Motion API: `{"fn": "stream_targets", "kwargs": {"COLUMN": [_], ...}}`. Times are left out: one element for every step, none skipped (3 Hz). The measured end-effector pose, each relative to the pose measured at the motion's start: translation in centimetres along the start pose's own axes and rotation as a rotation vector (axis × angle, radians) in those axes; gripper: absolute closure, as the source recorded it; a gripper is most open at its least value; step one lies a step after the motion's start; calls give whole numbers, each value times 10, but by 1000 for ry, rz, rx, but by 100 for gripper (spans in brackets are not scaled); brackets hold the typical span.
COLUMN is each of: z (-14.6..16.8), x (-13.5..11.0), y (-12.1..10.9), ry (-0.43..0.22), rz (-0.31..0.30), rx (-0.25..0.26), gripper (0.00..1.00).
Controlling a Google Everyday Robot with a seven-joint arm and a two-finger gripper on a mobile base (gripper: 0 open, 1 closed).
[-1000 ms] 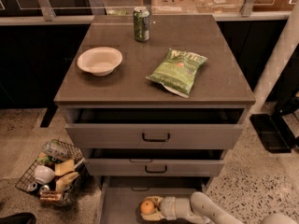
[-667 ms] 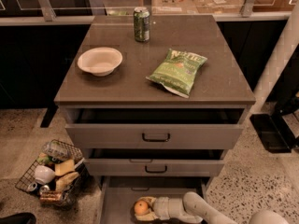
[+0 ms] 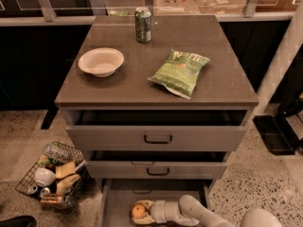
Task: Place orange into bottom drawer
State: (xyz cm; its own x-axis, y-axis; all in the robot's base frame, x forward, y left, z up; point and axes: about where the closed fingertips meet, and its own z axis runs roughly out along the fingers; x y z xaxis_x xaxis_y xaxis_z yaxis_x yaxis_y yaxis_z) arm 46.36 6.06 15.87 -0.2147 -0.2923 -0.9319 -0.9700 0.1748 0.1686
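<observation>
On the speckled floor at the far left sits one wire basket [image 3: 28,183], heaped with odds and ends: one white cup [image 3: 45,176], some wrapped snacks and other bits too jumbled to count. To its right stands one grey cabinet [image 3: 227,86], and on the left part of its top rests one empty white bowl [image 3: 101,61]. The cabinet has three drawers, all pulled out, the upper two a little and the lowest by far the most. The bottom drawer [image 3: 161,193] shows its flat grey floor. In it, left of its middle, is the one orange [image 3: 138,210], on or just over the drawer floor; I cannot tell which. The gripper [image 3: 138,212] is inside that drawer too, reaching in from the right, its two pale fingers [image 3: 147,204] pinching the orange between them, one on the far side and one on the near side. At the back edge of the cabinet top stands one green soda can [image 3: 143,25], upright, well apart from the bowl. The top drawer [image 3: 109,137] and the middle drawer [image 3: 113,170] each carry one dark loop handle at their centre. Right of the can, nearer the front, lies one green crisp bag [image 3: 180,72], flat and slanted. Below, the pale arm [image 3: 208,214] runs from the gripper towards the lower right corner. On the floor at the far right lies one flat black object [image 3: 274,134] that I cannot name
</observation>
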Motion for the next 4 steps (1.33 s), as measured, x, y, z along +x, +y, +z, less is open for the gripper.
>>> {"fn": "stream_targets", "kwargs": {"z": [8, 9, 11, 13], "x": [21, 20, 20, 20], "y": [-1, 1, 2, 4], "ry": [21, 19, 18, 17], "rz": [26, 26, 27, 28], "rx": [0, -2, -6, -9], "gripper": [100, 82, 58, 35]}}
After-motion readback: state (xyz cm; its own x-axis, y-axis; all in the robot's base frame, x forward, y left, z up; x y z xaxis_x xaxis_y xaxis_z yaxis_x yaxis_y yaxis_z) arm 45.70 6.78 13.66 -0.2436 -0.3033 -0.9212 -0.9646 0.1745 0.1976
